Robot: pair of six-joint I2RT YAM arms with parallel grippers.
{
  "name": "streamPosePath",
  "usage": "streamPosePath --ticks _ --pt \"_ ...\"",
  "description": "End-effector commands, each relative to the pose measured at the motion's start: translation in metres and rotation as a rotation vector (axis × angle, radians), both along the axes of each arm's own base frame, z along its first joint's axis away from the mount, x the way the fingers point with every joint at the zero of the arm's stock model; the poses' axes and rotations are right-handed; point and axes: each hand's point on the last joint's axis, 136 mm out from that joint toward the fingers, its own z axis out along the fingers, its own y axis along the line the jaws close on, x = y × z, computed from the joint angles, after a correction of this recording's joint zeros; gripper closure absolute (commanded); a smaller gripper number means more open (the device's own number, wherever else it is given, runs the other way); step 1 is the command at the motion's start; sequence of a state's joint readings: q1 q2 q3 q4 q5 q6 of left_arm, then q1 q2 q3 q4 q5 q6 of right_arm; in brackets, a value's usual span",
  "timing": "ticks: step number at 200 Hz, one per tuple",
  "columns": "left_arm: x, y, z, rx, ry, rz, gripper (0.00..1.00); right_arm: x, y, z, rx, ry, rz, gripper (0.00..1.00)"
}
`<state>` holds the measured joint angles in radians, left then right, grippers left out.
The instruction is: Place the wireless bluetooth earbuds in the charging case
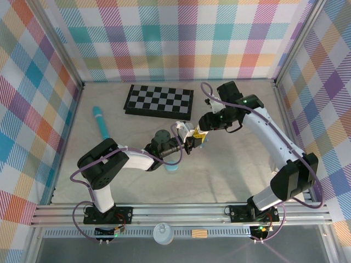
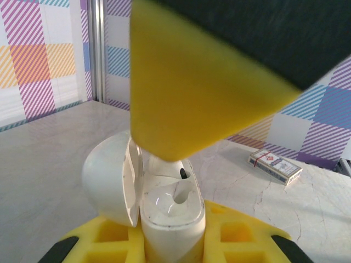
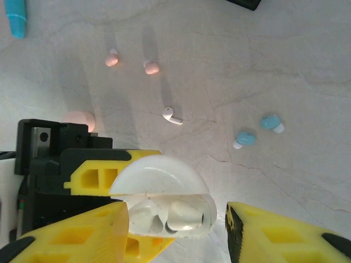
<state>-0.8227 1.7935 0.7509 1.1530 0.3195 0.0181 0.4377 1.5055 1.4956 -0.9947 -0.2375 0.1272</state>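
White plastic charging case (image 2: 173, 230), lid open, gripped.
Left jaws clamp its base; right jaws stand open astride it.

From the top view, the middle of the table (image 1: 230, 175) was crowded. My left gripper (image 1: 188, 144) clamped the charging case (image 2: 170, 213), and my right gripper (image 3: 176, 212) straddled it, jaws apart, with a gap beside one finger. In the left wrist view, a yellow fingertip (image 2: 186, 87) hung right over the case's open mouth. The checkerboard (image 1: 159, 102) blocked 12 o'clock, and the teal stick (image 1: 101, 121) lay at 10. A light blue case (image 1: 173, 167) sat just beside my left wrist at 6. Loose earbuds (image 3: 173, 116) dotted the marble below. Bare table ran from 3 to 5 o'clock.
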Motion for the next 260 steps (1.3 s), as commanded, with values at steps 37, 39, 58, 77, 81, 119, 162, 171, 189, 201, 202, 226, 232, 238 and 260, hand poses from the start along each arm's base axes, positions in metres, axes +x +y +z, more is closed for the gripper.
streamPosePath --ticks 37,39,58,77,81,119,162,171,189,201,202,226,232,238,260 --pt "-0.001 0.008 0.018 -0.037 -0.062 0.021 1.0 -0.003 -0.006 0.025 0.047 -0.109 -0.031 0.45" --pt "0.0 0.01 0.017 -0.035 -0.062 0.026 1.0 -0.003 -0.007 0.025 0.048 -0.113 -0.033 0.44" --pt "0.01 0.028 0.017 -0.022 -0.06 0.072 1.0 0.0 -0.017 0.025 0.04 -0.153 -0.097 0.43" --pt "0.016 0.048 0.015 0.019 -0.077 0.116 1.0 0.005 -0.03 0.018 0.063 -0.16 -0.182 0.42" --pt "0.018 0.053 0.017 0.024 -0.08 0.126 1.0 0.006 -0.031 0.016 0.069 -0.156 -0.196 0.42" --pt "0.02 0.093 0.022 0.055 -0.098 0.199 1.0 0.015 -0.026 -0.016 0.087 -0.042 -0.212 0.42" --pt "-0.004 0.137 0.033 0.109 -0.116 0.294 1.0 0.039 -0.015 -0.082 -0.119 0.113 -0.149 0.46" --pt "-0.013 0.146 0.032 0.131 -0.108 0.305 1.0 0.044 -0.011 -0.092 -0.169 0.129 -0.123 0.46" --pt "-0.029 0.165 0.038 0.152 -0.103 0.336 1.0 0.049 0.0 -0.11 -0.263 0.158 -0.063 0.45" --pt "-0.039 0.176 0.041 0.165 -0.094 0.354 1.0 0.051 0.01 -0.121 -0.337 0.169 -0.017 0.45" --pt "-0.04 0.177 0.041 0.167 -0.092 0.354 1.0 0.052 0.01 -0.122 -0.341 0.167 -0.015 0.45" --pt "-0.06 0.194 0.046 0.179 -0.066 0.364 1.0 0.052 0.033 -0.136 -0.449 0.173 0.074 0.48" --pt "-0.064 0.198 0.047 0.176 -0.061 0.37 1.0 0.051 0.04 -0.138 -0.469 0.174 0.102 0.48" --pt "-0.067 0.202 0.049 0.171 -0.062 0.377 1.0 0.05 0.045 -0.14 -0.484 0.171 0.12 0.49" --pt "-0.078 0.214 0.055 0.168 -0.075 0.398 1.0 0.045 0.062 -0.147 -0.548 0.175 0.198 0.5"
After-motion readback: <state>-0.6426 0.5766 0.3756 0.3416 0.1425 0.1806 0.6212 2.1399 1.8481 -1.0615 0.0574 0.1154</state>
